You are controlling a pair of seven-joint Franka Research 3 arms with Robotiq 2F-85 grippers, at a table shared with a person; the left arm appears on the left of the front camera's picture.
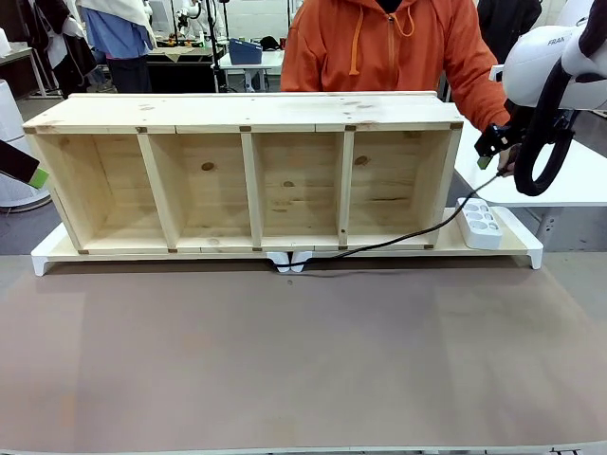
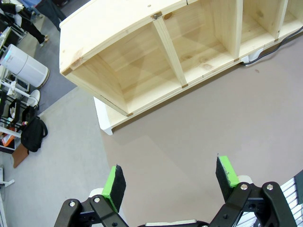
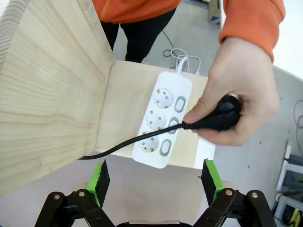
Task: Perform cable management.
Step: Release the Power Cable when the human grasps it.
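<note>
The thin black cable point(image 1: 398, 244) runs from under the front of the wooden shelf, rightward past the white power strip point(image 1: 479, 223), and rises to the person's hand. In the right wrist view that hand point(image 3: 236, 94) grips the cable's black plug point(image 3: 222, 116) just above the power strip point(image 3: 163, 123). My right gripper point(image 3: 155, 182) hangs open above the strip, and nothing sits between its green pads. It hovers close to the hand at the shelf's right end point(image 1: 486, 156). My left gripper point(image 2: 170, 175) is open over the brown table, off the shelf's left end.
A long wooden shelf point(image 1: 251, 171) with several compartments lies on a white board point(image 1: 517, 248) across the far side of the table. Two white clips point(image 1: 289, 263) sit under its front middle. The person in an orange hoodie point(image 1: 389, 47) stands behind it.
</note>
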